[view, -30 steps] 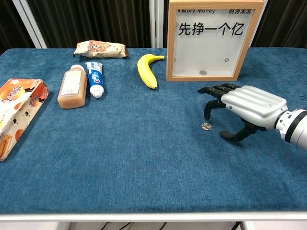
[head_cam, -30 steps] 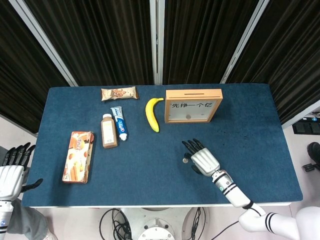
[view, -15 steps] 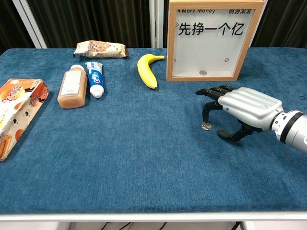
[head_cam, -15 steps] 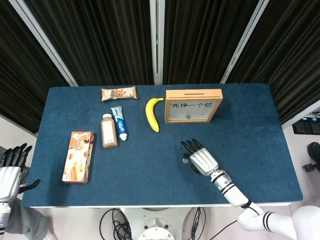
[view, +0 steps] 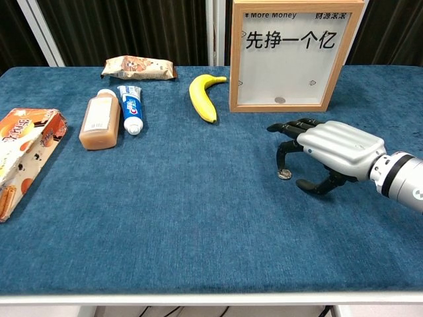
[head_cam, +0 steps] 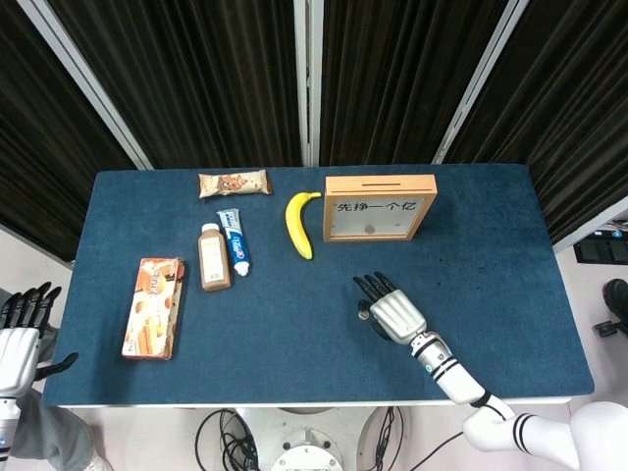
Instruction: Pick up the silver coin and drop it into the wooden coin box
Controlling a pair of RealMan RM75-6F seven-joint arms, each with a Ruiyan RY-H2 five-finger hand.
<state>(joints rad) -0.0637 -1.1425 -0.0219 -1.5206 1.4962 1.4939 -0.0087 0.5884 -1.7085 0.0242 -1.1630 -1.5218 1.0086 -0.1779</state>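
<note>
One right hand (view: pixel 334 146), fingers (view: pixel 283 153) over silver coin (view: pixel 284 174).

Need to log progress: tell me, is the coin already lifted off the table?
No, the coin lies flat on the table, under the right hand and its fingertips.

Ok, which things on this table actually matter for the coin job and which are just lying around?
For the job:
small silver coin on the blue cloth
wooden-framed coin box with slot on top
right hand, fingers arched over the coin

Lying about:
yellow banana
blue-and-white toothpaste tube
brown drink bottle
snack packet
orange biscuit box
</note>
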